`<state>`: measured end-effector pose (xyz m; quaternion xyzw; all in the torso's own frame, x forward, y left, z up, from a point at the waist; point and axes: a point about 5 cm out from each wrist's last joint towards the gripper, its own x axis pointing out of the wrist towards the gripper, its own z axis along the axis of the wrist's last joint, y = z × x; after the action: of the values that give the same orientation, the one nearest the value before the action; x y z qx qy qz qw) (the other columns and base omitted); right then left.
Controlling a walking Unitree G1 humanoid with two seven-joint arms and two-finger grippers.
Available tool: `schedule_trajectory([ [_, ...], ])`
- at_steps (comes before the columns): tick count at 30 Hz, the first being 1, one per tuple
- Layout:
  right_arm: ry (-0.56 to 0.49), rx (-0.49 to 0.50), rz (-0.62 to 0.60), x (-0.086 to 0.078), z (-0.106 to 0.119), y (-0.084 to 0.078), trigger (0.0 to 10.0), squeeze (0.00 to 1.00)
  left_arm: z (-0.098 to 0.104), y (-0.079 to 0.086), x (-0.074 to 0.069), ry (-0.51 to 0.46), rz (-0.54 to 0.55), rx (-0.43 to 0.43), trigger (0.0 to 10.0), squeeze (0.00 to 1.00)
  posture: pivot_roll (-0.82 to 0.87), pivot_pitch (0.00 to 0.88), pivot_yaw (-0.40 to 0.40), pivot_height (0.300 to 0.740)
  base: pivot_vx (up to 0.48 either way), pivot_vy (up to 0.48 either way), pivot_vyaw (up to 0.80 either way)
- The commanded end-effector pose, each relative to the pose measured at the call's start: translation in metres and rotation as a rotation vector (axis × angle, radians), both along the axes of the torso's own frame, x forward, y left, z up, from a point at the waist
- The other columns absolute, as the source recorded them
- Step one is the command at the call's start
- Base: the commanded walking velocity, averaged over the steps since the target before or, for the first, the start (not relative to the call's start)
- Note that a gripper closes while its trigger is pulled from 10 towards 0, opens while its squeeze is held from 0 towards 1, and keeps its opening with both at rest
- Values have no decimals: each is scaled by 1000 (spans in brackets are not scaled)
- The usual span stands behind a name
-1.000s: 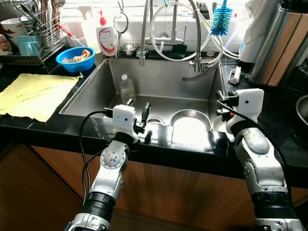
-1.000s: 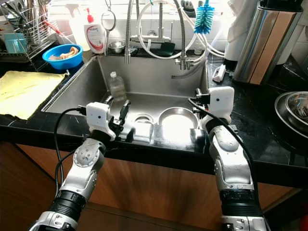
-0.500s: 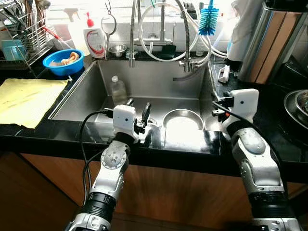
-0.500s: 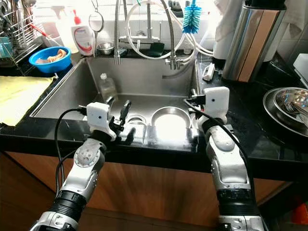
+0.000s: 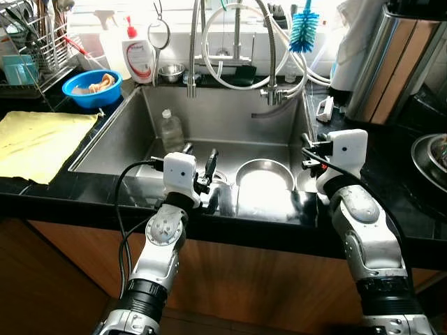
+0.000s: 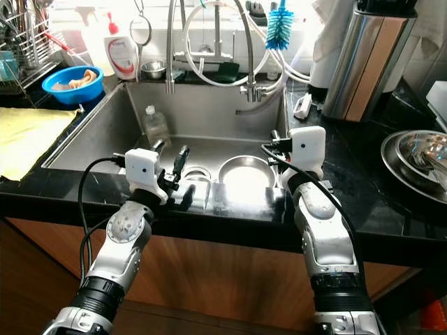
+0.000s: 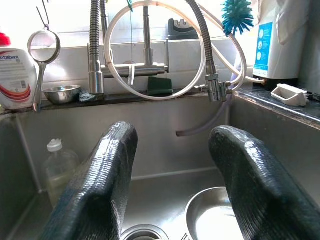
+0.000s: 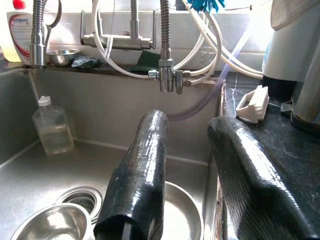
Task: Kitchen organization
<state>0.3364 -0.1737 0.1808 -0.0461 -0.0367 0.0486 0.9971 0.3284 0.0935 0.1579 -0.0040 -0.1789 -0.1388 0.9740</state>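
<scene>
A steel bowl (image 5: 264,173) lies on the bottom of the stainless sink (image 5: 133,136), right of the drain (image 5: 222,174). A clear plastic bottle (image 5: 170,129) stands at the sink's back left. My left gripper (image 5: 200,155) hovers over the sink's front edge near the drain, open and empty; the left wrist view looks between its fingers (image 7: 100,180) at the drain and part of the bowl (image 7: 215,220). My right gripper (image 5: 306,152) is at the sink's front right corner, open and empty. The right wrist view shows a second, smaller bowl (image 8: 47,225) near the drain (image 8: 82,197).
A spring faucet (image 5: 193,49) and hoses hang over the sink's back. On the left counter are a yellow cloth (image 5: 38,139), a blue bowl (image 5: 91,82), a soap bottle (image 5: 137,52) and a dish rack (image 5: 31,42). A steel canister (image 5: 394,63) and stacked steel bowls (image 6: 419,153) stand right.
The whole picture has shifted as the camera moved, mostly in the first half second. Both grippers stay open over the sink's front edge; the right one has edged slightly toward the sink.
</scene>
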Motion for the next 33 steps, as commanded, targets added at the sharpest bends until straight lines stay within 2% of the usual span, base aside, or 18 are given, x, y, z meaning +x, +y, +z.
schedule_trajectory([
  [1,6,-11,1,2,1,2,10000,0,-1,0,-1,-3,7,20,10000,0,-163,0,51,740,0,-420,0],
  [7,25,0,-7,4,-1,0,10000,0,-1,1,-1,-1,10,19,10000,0,-163,0,50,740,0,-446,0],
  [9,31,-4,-9,5,-2,0,10000,0,-1,1,-1,0,11,18,10000,0,-162,0,50,740,0,-262,-788],
  [21,37,-15,-14,6,-2,0,10000,0,-2,2,0,8,23,9,10000,0,-161,0,42,740,0,0,-66],
  [24,111,-44,-36,8,-8,-2,10000,0,-3,3,0,10,26,8,10000,0,-163,0,43,740,0,0,0],
  [30,167,-42,-79,9,-13,-5,10000,0,-2,3,1,10,25,7,10000,0,-163,0,43,740,0,0,0],
  [33,189,18,-106,10,-9,-8,10000,0,-3,2,1,12,22,6,10000,0,-170,0,47,740,0,0,0],
])
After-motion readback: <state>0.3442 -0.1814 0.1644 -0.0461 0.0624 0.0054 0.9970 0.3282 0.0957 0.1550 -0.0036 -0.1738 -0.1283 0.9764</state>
